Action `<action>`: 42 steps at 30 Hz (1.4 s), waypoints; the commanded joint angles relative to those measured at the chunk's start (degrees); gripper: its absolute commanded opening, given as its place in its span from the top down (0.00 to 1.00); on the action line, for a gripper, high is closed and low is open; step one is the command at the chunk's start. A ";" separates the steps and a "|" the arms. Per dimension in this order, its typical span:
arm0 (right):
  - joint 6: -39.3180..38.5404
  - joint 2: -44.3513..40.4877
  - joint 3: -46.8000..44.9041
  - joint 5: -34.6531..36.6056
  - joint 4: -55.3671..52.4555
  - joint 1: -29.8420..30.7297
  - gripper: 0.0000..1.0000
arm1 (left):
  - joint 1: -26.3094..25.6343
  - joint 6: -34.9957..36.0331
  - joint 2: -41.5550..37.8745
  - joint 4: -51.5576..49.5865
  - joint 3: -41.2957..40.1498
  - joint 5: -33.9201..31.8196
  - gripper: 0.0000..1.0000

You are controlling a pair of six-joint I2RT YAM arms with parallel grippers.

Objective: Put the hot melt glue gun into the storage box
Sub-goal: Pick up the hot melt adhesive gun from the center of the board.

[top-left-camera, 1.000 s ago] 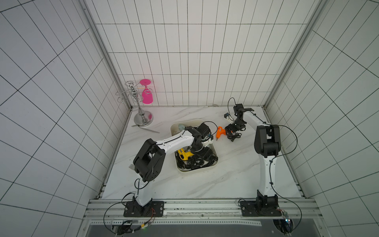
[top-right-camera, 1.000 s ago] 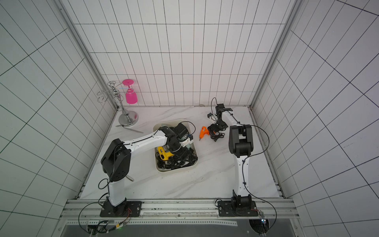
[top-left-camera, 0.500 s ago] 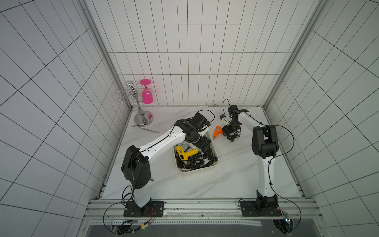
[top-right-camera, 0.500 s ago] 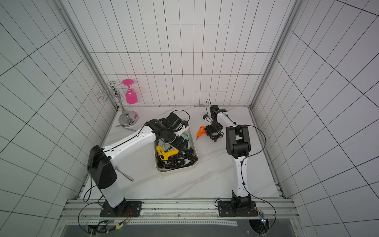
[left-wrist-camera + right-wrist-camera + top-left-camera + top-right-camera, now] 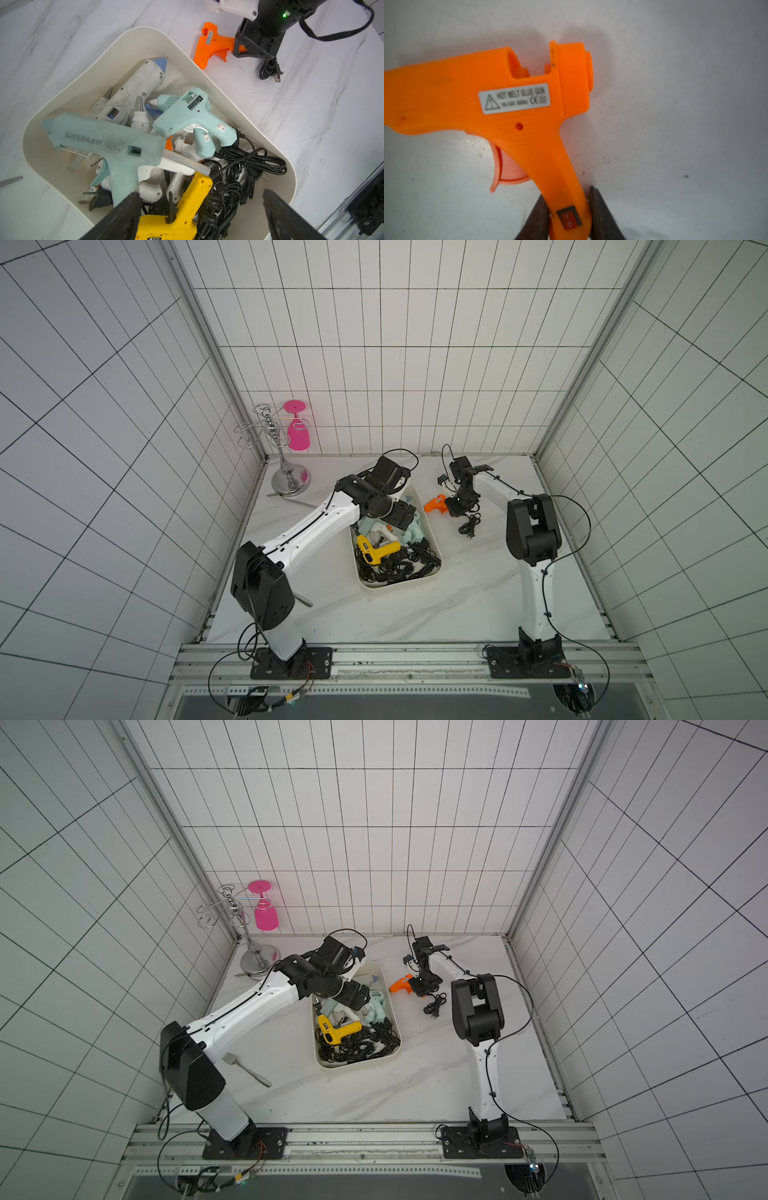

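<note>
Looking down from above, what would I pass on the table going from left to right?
In a top view: wire glass rack holding a pink glass → storage box → orange glue gun → its coiled black cord.

The white-and-black left robot arm (image 5: pixel 309 526) is leaning forward and inward, its black left gripper (image 5: pixel 200 193) pointing down and holding its jaws wide apart; the matching right arm (image 5: pixel 496 491) is bending sharply at the elbow, its right gripper (image 5: pixel 567 192) pointing down, jaws pinching close.
</note>
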 commanded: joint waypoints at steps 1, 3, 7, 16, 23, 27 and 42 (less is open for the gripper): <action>6.33 -1.67 -2.60 -0.63 -5.21 -0.75 0.70 | 1.87 -1.78 -2.34 3.52 -1.96 0.22 0.05; 10.14 -4.52 -1.71 -6.10 -7.29 -3.31 0.70 | 3.38 -2.58 -4.87 7.67 -4.71 2.21 0.02; 14.89 -11.10 -2.41 -21.31 -8.87 -7.89 0.70 | 5.38 -3.23 -10.42 18.55 -11.33 4.53 0.01; 15.92 -19.16 -2.98 -41.42 -13.63 -8.22 0.70 | 5.59 -0.32 -14.83 34.76 -17.97 10.01 0.01; 15.12 -20.83 -3.97 -62.70 -16.41 -8.18 0.70 | 5.57 8.68 -14.55 40.61 -20.48 11.89 0.01; 13.87 -21.20 -5.18 -68.55 -18.79 -7.33 0.71 | 5.51 10.57 -15.67 50.03 -24.42 14.31 0.01; 10.34 -21.92 -5.94 -72.30 -23.52 -0.15 0.69 | 5.26 6.55 -11.82 61.63 -24.79 22.97 0.04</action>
